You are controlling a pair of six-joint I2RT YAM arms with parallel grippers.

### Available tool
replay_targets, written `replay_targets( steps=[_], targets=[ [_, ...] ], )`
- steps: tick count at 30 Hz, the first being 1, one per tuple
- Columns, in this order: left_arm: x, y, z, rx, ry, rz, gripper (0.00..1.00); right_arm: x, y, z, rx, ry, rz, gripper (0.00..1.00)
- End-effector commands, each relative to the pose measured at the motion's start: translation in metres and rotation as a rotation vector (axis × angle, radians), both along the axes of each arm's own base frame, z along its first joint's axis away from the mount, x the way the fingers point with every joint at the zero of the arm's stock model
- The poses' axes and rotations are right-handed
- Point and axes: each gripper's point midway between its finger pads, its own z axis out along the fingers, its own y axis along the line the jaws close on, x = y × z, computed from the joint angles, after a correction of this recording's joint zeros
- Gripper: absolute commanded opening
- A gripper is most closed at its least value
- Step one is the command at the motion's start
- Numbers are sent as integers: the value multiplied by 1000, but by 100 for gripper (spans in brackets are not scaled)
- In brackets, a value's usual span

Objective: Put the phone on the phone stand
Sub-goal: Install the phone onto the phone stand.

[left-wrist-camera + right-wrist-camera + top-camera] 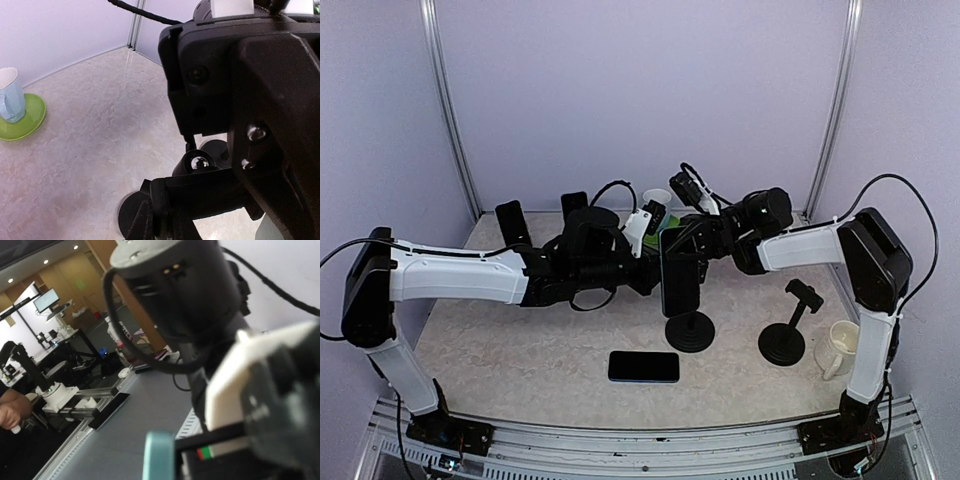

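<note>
A dark phone (678,272) with a teal edge stands upright, directly over the round-based black phone stand (689,332) at mid table. My left gripper (655,278) is at the phone's left edge and my right gripper (700,245) at its upper right; both look shut on it. In the left wrist view the phone (220,192) is a narrow upright dark strip at the bottom centre, with the stand's ball joint (200,161) and base (131,212) behind it. The right wrist view shows only the phone's teal edge (159,455) at the bottom, with the left arm (175,290) close ahead.
A second dark phone (643,367) lies flat near the front edge. Another black stand (785,340) and a cream mug (837,348) are at the right. A pale cup on a green saucer (22,117) sits at the back.
</note>
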Motion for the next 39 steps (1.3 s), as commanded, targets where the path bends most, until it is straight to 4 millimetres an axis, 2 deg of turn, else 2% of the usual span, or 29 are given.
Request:
replay_targets(
  steps=[1, 7, 12, 13, 18, 22, 26, 33, 39],
  targets=[
    [-8, -1, 36, -76, -57, -15, 0, -12, -17, 8, 95, -236, 16, 0],
    [-8, -2, 32, -72, -50, -14, 0, -6, -13, 27, 91, -145, -17, 0],
    [-8, -2, 33, -73, -50, -12, 0, -12, -17, 40, 129, -186, -41, 0],
    [-8, -2, 34, -73, -52, -13, 0, -9, -15, 37, 106, -154, -57, 0],
    [-7, -2, 34, -70, -50, -6, 0, 10, 4, 25, 45, -227, -174, 0],
    [-7, -4, 35, -71, -51, -5, 0, 0, 10, 17, 53, -297, -180, 0],
    [-7, -4, 35, -70, -53, -7, 0, -12, 4, 11, 109, -354, -129, 0],
    [-8, -4, 35, -62, -52, -9, 0, -9, 6, -8, 137, -438, -113, 0],
    [-10, -5, 37, -61, -58, -21, 0, -7, 3, -6, 176, -492, -113, 0]
  ],
)
